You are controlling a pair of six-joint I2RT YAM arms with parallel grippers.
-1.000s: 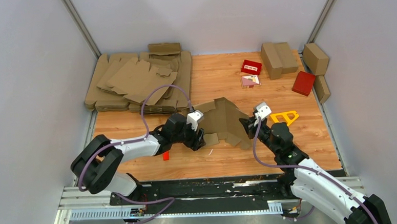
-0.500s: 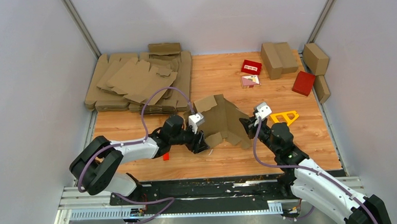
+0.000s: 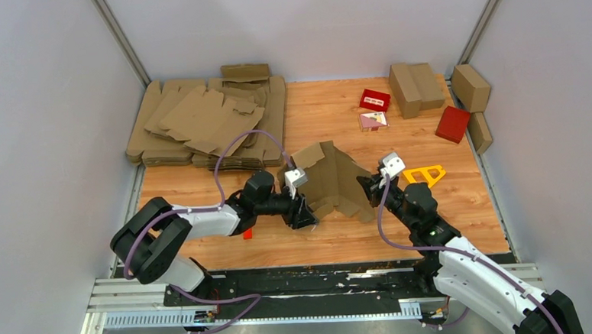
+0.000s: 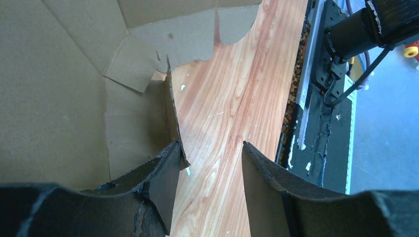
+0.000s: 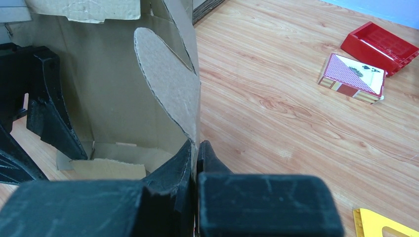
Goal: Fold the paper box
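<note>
The brown cardboard paper box (image 3: 332, 176), a cut-out sheet with flaps and crease lines, is being held half folded near the middle of the light wooden worktop (image 3: 343, 241), between the two arms. Some of its walls are standing up, and its flaps are sticking out.

A thin wall with a round flap on the box's right side is being pinched by the right end effector (image 3: 372, 190). Its black fingers (image 5: 212, 160) are being pressed together on the cardboard.

The left end effector (image 3: 304, 212) is being held low at the box's near left corner. Its fingers (image 4: 165, 177) are being held spread, and bare wood is showing between them. A standing flap edge is just beside one finger.

A flat yellow triangle frame (image 3: 423, 175) is lying just to the right of the right end effector. A tiny red piece (image 3: 247, 232) is lying by the left arm.

Farther back, an open red tray (image 3: 374, 99) and a pack of playing cards (image 3: 373, 120) are lying close together. A closed red box (image 3: 453, 123) is lying near the right edge. Folded brown cartons (image 3: 415, 84) are sitting in the far right corner. A pile of flat brown cardboard sheets (image 3: 206, 122) is filling the far left corner.
</note>
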